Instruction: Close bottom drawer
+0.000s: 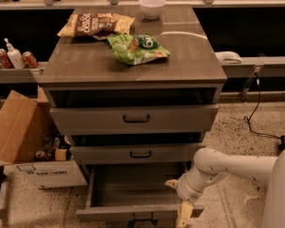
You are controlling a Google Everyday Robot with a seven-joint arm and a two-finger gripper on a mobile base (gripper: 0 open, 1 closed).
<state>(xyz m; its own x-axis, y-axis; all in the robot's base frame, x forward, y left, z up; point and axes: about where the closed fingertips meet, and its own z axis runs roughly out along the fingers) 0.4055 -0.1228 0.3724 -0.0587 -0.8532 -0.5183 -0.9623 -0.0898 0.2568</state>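
The bottom drawer (pixel 133 213) is the lowest of three grey-brown wood-grain drawers. It stands pulled far out, showing a plain grey inside (pixel 133 188). Its small dark handle (pixel 142 217) shows at the frame's lower edge. My gripper (pixel 178 199) is at the right end of the drawer's front panel, on the white arm (pixel 228 165) coming in from the right. One cream finger (pixel 172 183) reaches over the drawer's inside. The other finger (pixel 184 215) hangs in front of the panel. The fingers stand apart and hold nothing.
The middle drawer (pixel 137 153) and top drawer (pixel 135 119) are each slightly open. Two chip bags (pixel 137 48) and a white bowl (pixel 152 6) sit on the cabinet top. An open cardboard box (pixel 23 141) stands on the floor at left. A black cable (pixel 256 113) runs at right.
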